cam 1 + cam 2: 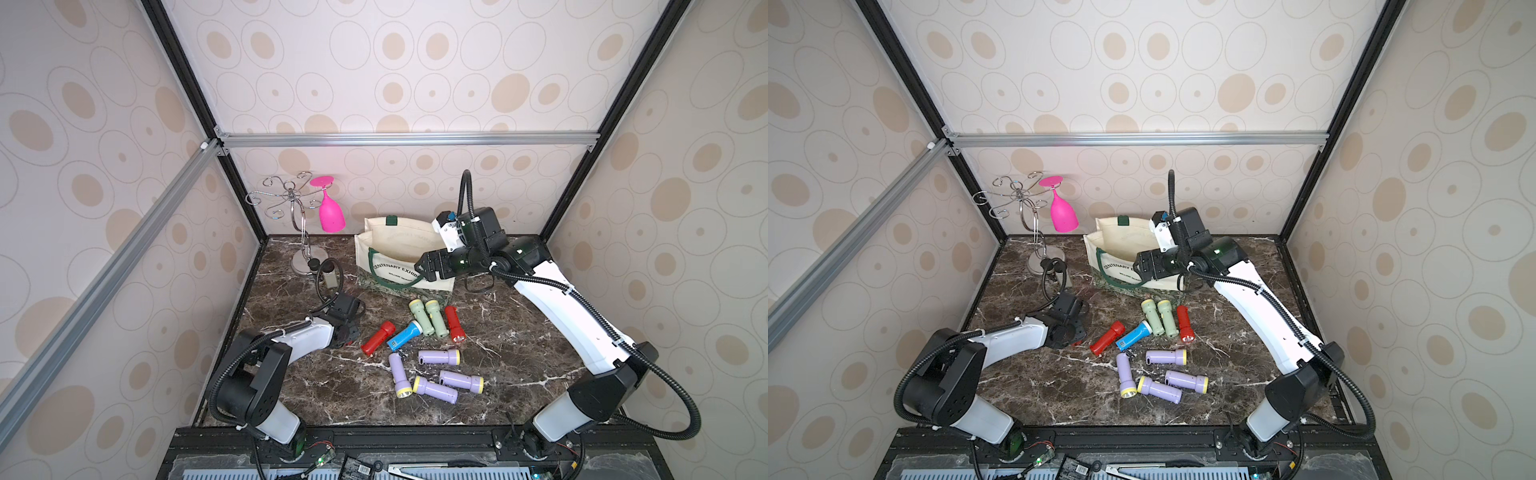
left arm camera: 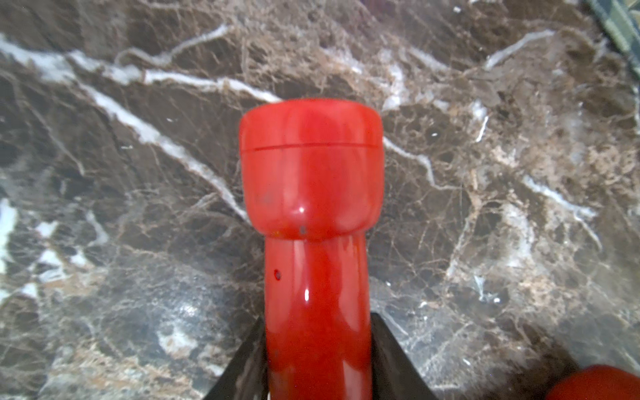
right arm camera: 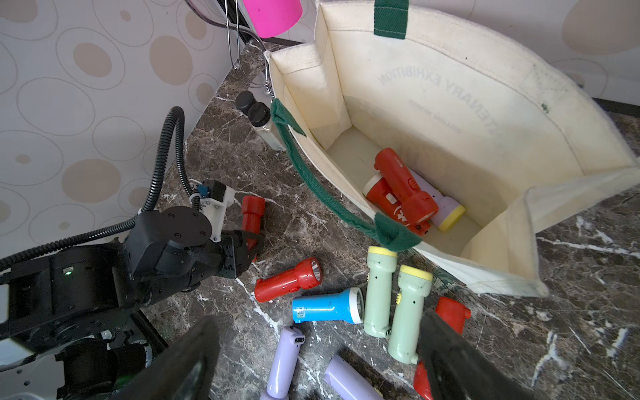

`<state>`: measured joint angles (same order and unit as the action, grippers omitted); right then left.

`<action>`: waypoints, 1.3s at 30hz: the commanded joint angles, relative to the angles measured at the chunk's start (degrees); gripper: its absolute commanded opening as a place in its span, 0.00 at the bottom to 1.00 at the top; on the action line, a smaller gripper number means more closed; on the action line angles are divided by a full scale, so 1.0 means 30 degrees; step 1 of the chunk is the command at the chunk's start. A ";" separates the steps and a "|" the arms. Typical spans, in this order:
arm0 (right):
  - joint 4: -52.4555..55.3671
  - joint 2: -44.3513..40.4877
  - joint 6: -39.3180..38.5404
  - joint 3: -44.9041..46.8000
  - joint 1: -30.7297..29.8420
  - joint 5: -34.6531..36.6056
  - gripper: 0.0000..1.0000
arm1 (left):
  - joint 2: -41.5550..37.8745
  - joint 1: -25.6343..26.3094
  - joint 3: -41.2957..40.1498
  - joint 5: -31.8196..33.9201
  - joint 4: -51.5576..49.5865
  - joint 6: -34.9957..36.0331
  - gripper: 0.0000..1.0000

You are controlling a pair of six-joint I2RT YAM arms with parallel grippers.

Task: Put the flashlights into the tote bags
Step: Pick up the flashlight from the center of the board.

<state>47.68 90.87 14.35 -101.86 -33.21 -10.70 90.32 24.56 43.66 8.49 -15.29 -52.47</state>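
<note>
My left gripper (image 2: 317,332) is shut on the body of a red flashlight (image 2: 311,173), low over the marble at the left (image 1: 347,332). The cream tote bag (image 1: 395,241) stands open at the back; inside it lie two red flashlights (image 3: 401,187) and a lilac one (image 3: 446,211). My right gripper (image 3: 322,360) hangs open and holds nothing, in front of the bag's printed side (image 1: 420,266). On the table in front of the bag lie a red flashlight (image 1: 378,338), a blue one (image 1: 405,336), two pale green ones (image 1: 428,318), another red one (image 1: 454,324) and several lilac ones (image 1: 436,376).
A wire glass rack (image 1: 297,208) with a pink glass (image 1: 331,210) stands at the back left. Two dark-capped jars (image 3: 254,110) sit between the rack and the bag. Patterned walls close in the table (image 1: 519,353) on three sides.
</note>
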 commanded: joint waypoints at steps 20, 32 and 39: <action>-0.0381 -0.0605 0.1383 0.0404 0.0281 -0.1847 0.93 | -0.3660 0.0045 -0.0314 -0.3212 0.2493 0.1734 0.07; -0.4876 -0.0026 0.5637 0.1594 0.0277 -0.6675 0.93 | -0.9724 0.0075 -0.0565 -0.8770 0.7679 0.4130 0.11; -0.7119 0.2103 0.6990 0.1277 -0.0048 -0.9435 0.91 | -0.9776 0.0277 -0.1505 -1.1261 1.1980 0.2460 0.12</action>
<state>30.24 94.02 32.38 -97.14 -32.64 -33.89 61.10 24.77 39.64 -20.51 12.19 -43.46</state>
